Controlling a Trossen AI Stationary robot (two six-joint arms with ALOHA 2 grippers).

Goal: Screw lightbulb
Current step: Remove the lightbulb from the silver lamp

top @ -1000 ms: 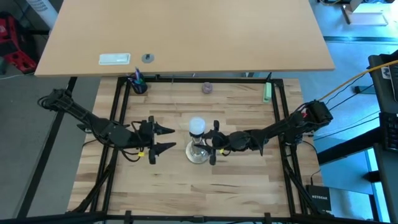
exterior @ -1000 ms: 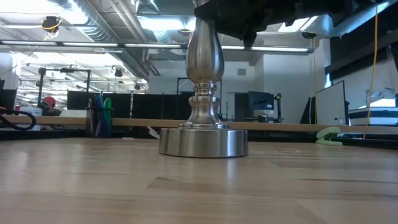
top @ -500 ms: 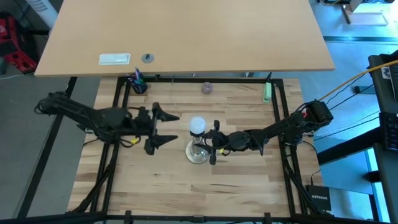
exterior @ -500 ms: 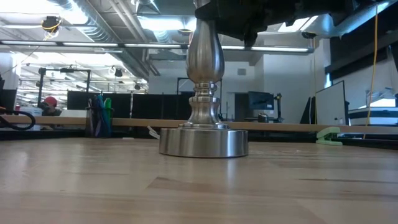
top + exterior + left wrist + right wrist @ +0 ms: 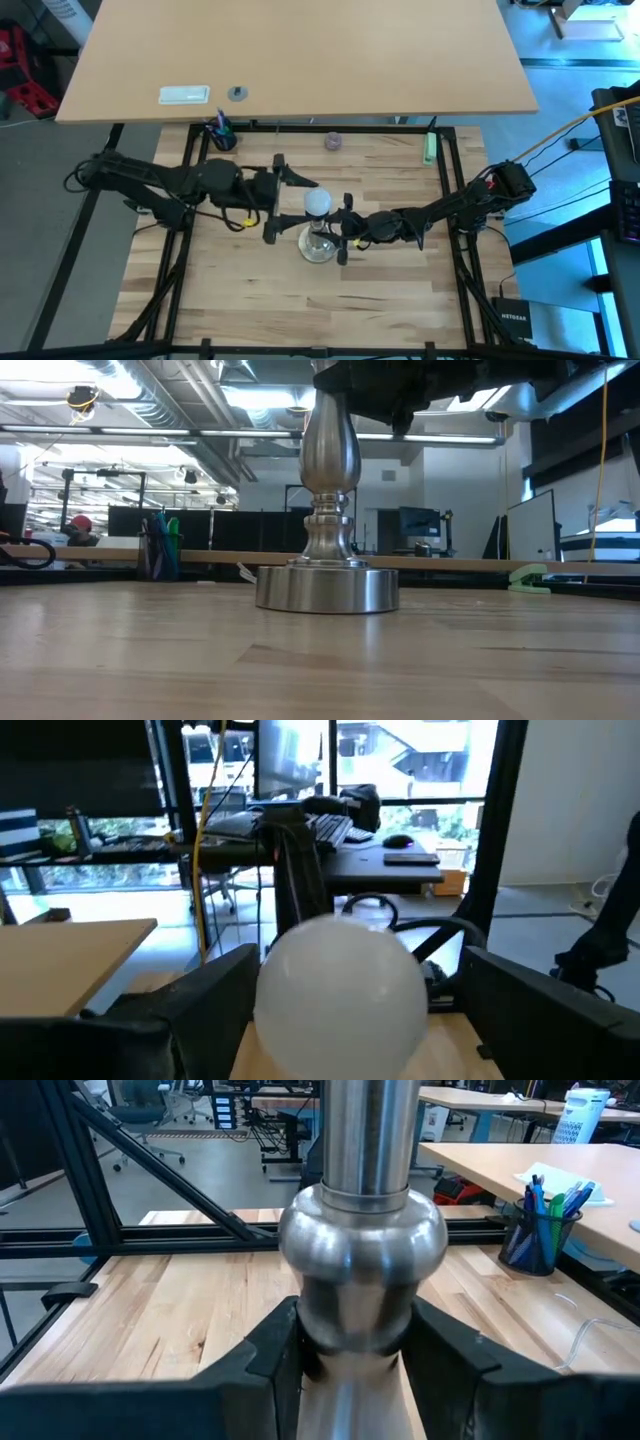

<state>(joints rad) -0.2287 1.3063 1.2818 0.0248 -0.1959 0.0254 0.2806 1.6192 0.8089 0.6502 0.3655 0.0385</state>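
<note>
The white, frosted lightbulb point(image 5: 317, 201) is seated upright on the stand point(image 5: 318, 243), globe uppermost. It is flanked by the wide-open left jaws point(image 5: 291, 207). The stand's stem is clamped by the right jaws point(image 5: 350, 1345).

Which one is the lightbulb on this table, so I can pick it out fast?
Find the wooden table in the high view, then the silvery stand at its middle, clamped by the right gripper. The lightbulb is the white frosted globe atop that stand, between the open left gripper's fingers. Unlike the small greyish knob near the far edge, it is white and raised.
</note>
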